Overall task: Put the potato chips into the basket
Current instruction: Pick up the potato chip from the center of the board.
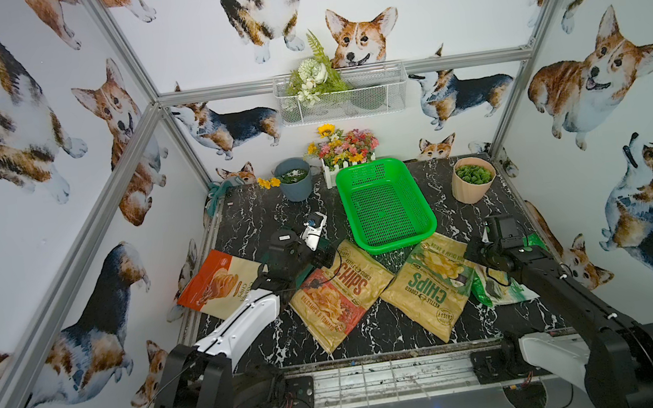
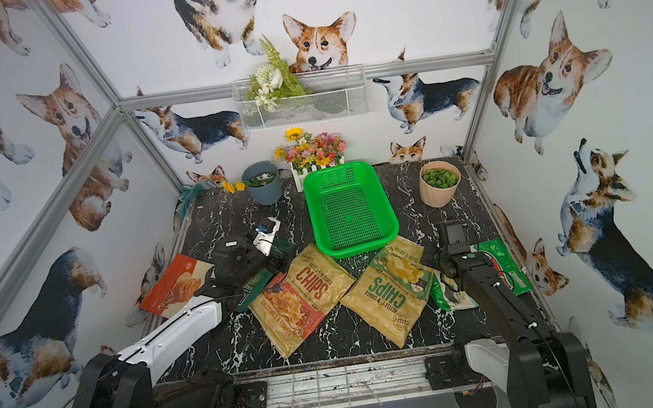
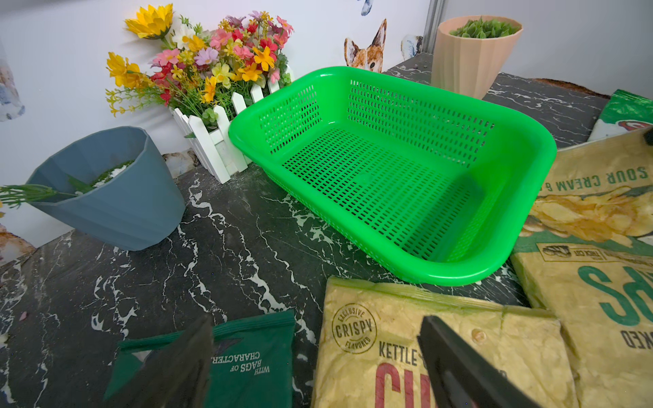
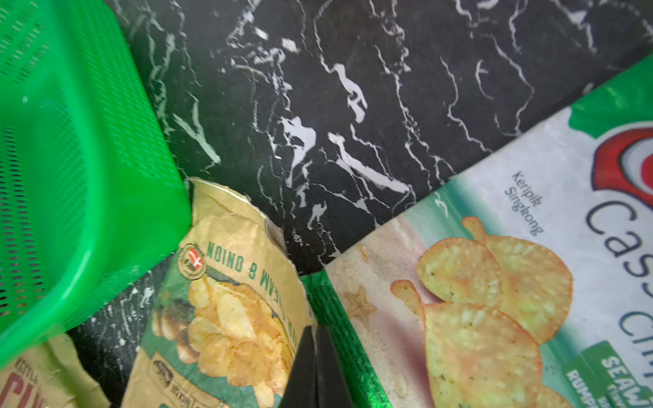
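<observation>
Currently: five potato chips bags (image 1: 339, 291) flat on tabletop (image 1: 243, 223), mid-frame below empty basket (image 1: 386, 206) | left fingers (image 3: 459, 371) spread wide; right fingers (image 4: 307, 371) pressed shut, grip unclear | bags seem light, crinkly, crushable: pinch a sealed edge.

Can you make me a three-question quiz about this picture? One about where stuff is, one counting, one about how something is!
1. Where do the chip bags lie? A in the green basket B on the marble table C up in the air
2. How many chip bags are there? A three B four C five
3. The green basket is: A empty B full C upside down
Answers: 1 B, all lie on the table. 2 C: orange bag, dark green bag, two tan CHIPS bags, green-white cassava bag. 3 A, only bare mesh shows inside.
</observation>
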### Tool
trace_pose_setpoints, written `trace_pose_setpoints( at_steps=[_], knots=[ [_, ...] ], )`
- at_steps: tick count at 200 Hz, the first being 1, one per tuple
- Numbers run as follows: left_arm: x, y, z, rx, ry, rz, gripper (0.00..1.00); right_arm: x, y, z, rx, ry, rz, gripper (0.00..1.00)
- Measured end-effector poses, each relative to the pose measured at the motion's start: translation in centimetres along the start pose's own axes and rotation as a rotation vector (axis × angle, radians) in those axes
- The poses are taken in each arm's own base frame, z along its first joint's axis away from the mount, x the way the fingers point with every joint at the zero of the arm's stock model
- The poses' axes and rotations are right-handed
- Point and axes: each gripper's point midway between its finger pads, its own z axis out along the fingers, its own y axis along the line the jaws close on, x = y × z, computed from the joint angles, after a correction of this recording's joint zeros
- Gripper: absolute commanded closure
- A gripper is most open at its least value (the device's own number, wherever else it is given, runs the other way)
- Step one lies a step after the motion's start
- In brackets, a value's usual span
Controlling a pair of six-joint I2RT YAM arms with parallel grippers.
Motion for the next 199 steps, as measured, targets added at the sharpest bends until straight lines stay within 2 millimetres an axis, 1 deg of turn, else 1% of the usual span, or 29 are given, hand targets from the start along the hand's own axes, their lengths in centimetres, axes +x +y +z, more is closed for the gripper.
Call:
trace_pose_setpoints(
  at_steps=[25, 42, 81, 101, 123, 163, 188, 199],
  knots=[
    [-0.9, 0.2, 0.0, -0.003, -0.017, 0.011, 0.05, -1.9, 1.0, -2.4, -0.033, -0.064, -0.009, 1.0],
    [-1.8, 0.3, 0.0, -0.004, -0.035, 0.021, 0.05, -3.1, 1.4, -4.5, -0.043, -0.107, -0.008, 1.0],
    [-3.6, 0.3, 0.0, 0.006, -0.072, 0.033, 0.05, -4.9, 2.3, -8.2, -0.07, -0.169, -0.007, 1.0],
    [-4.0, 0.2, 0.0, 0.012, -0.082, 0.036, 0.05, -6.0, 3.8, -10.0, -0.13, -0.187, -0.014, 1.0],
    [-4.2, 0.2, 0.0, 0.011, -0.087, 0.041, 0.05, -7.6, 5.3, -12.7, -0.186, -0.234, -0.018, 1.0],
    [-4.6, 0.2, -0.2, 0.01, -0.101, 0.046, 0.05, -9.9, 6.7, -17.4, -0.242, -0.322, -0.021, 1.0],
    [-5.3, 0.2, -0.4, 0.011, -0.12, 0.05, 0.05, -11.0, 7.8, -19.5, -0.288, -0.352, -0.032, 1.0],
    [-6.2, 0.3, -0.6, 0.01, -0.139, 0.055, 0.05, -11.6, 8.6, -20.3, -0.313, -0.355, -0.04, 1.0]
  ],
)
